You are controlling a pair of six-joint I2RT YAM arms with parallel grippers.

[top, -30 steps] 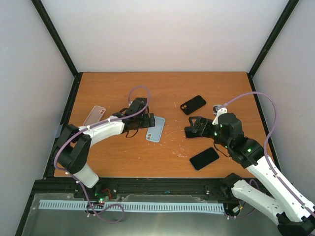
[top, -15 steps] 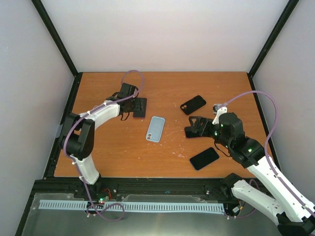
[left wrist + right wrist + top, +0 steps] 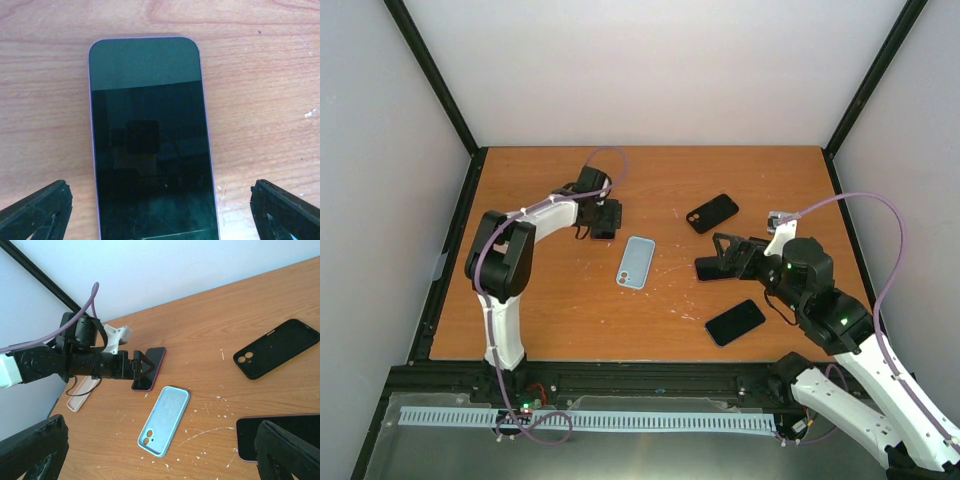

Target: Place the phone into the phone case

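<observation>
The phone (image 3: 150, 145) lay on the surface (image 3: 550, 310) just beyond the blue case (image 3: 636, 262), to its left. The left jaws stood wide open astride its width, its long axis pointing straight ahead of them. The right jaws, also open, hung farther off, right of the case.

Overhead view of 2 YAM arms: the left arm (image 3: 498, 335), at 9 o'clock in the frame, and the right arm (image 3: 880, 375), at 4 o'clock, both have white link shells and black, rounded joint housings. A lilac cable (image 3: 605, 150) loops along the left arm, and a second lilac cable (image 3: 865, 196) arcs over the right. Small green lights (image 3: 841, 322) glow on the right arm's black joints. A white bracket (image 3: 117, 337) sits behind the matte-black left gripper (image 3: 605, 218). The right gripper (image 3: 723, 256), also black, has wedge-shaped fingers (image 3: 35, 450).
</observation>
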